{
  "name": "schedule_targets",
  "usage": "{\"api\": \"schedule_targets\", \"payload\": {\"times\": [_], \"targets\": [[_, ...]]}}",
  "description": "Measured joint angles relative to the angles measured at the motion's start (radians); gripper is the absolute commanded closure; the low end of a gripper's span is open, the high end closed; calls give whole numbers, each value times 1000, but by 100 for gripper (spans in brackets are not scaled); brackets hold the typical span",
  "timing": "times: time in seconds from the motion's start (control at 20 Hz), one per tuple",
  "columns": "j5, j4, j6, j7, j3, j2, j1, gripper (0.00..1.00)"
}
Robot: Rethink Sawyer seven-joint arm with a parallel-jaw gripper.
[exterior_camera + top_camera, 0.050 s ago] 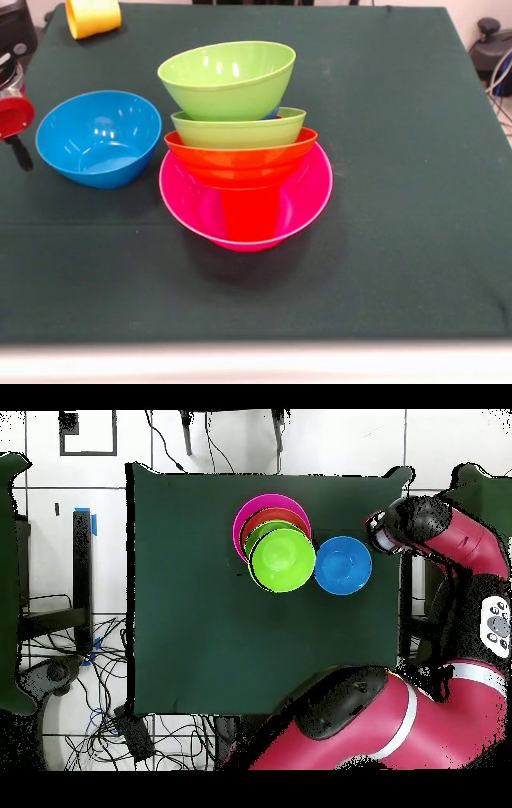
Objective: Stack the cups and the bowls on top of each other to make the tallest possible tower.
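The tower stands mid-table. Its base is a wide pink bowl (pixel 308 196) with a red cup (pixel 250 214) standing inside it. An orange bowl (pixel 240 158) sits above that, then a lime green bowl (pixel 238 130), then a second lime green bowl (pixel 228 78), tilted, on top. A sliver of dark blue shows between the two green bowls. A light blue bowl (pixel 98 138) sits upright to the left, apart from the tower (pixel 272 539). A yellow cup (pixel 93 16) lies at the far left corner. My gripper (pixel 18 144) hangs at the left edge beside the blue bowl (pixel 343 565), mostly cut off.
The dark green cloth (pixel 400 160) covers the table. My arm (pixel 440 544) curves round the table's right side in the overhead view. Cables lie on the floor beyond the table's edges.
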State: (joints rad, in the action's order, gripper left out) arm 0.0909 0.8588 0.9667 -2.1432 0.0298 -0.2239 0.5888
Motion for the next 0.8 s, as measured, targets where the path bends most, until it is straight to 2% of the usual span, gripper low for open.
{"api": "schedule_targets", "payload": {"times": [0.8], "targets": [[-23, 58, 0, 0, -19, 7, -13, 0]]}}
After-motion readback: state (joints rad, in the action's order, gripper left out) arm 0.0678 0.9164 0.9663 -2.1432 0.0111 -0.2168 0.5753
